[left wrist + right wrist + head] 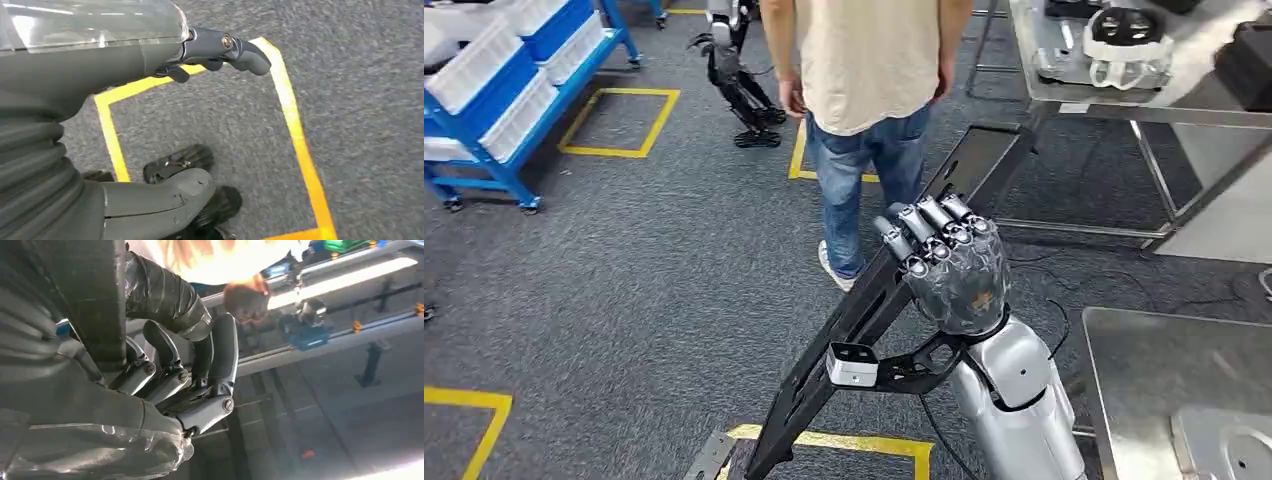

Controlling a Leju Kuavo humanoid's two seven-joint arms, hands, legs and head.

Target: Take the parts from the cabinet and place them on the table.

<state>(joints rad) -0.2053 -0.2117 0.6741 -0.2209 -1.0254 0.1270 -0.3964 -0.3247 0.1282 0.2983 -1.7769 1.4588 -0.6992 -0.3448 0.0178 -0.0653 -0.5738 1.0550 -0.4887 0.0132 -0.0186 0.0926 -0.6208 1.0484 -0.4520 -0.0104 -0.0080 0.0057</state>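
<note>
While the right hand [952, 262] is raised in the middle of the head view, its fingers [924, 232] are curled tightly round a long black part [874, 310], a flat perforated bar that slants from the near floor up toward the far right. In the right wrist view the same fingers [172, 377] wrap the dark bar [95, 300] against the palm, so the hand has a firm hold on it. A small silver camera block [852, 364] sits on a black bracket just beside the wrist, touching the bar's near stretch.

At the near right stands a steel table [1164, 380], and a grey moulded piece [1229, 450] lies at its near corner. Farther off on the right, another metal table [1104, 95] carries white ring-shaped pieces [1127, 45] and dark boxes [1249, 60].

At the far left a blue rack [494, 150] holds white slotted bins [519, 115] on its shelves; what lies in them cannot be told.

A person [864, 80] in a pale shirt and blue jeans stands on the grey carpet just beyond the bar, with another robot's dark legs [744, 95] behind to the left. Yellow tape [619, 120] marks squares on the floor.

The left hand [210, 50] hangs over the carpet in the left wrist view, fingers loosely bent and apart, holding nothing, above a yellow taped outline [295, 135].
</note>
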